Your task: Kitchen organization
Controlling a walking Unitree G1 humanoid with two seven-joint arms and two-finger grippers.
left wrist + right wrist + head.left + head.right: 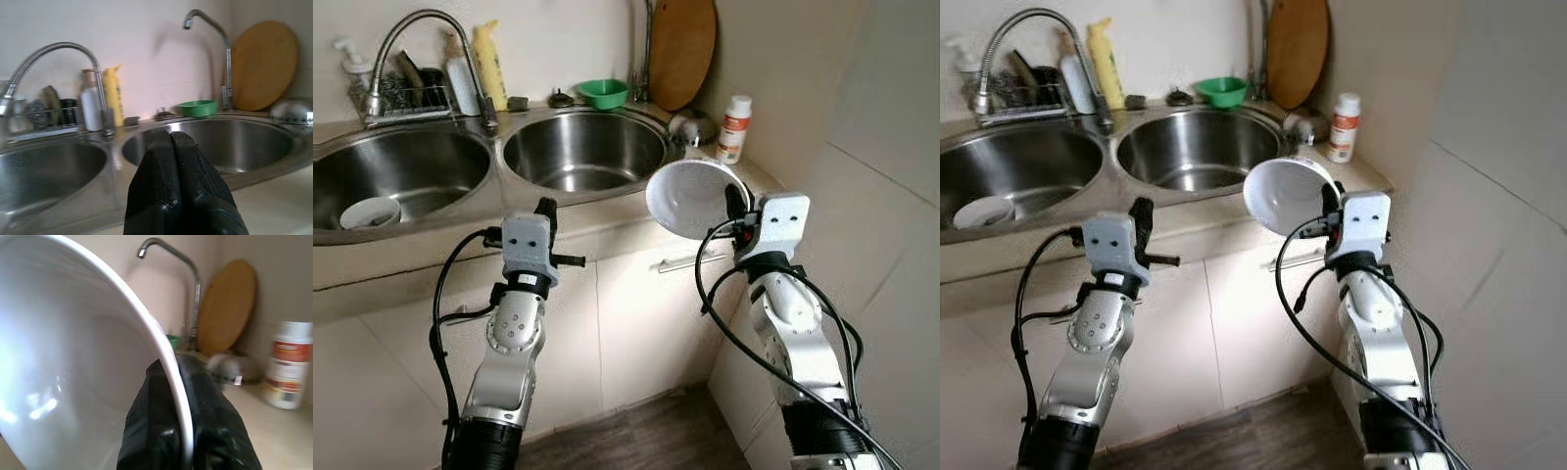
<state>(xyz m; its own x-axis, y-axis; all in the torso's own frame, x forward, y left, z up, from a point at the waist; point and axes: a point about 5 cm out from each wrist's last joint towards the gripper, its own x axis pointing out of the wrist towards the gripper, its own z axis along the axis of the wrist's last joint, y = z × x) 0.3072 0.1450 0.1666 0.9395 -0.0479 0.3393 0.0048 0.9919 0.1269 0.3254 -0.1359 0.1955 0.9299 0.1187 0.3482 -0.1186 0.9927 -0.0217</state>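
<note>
right hand (736, 208): grips white bowl (690, 199) | left sink (411, 171): 1 bowl (370, 211)

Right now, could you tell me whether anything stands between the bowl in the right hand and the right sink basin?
Nothing visible does. The right hand holds the white bowl by its rim, tilted, at the counter's front edge beside the right basin, which looks empty.
</note>
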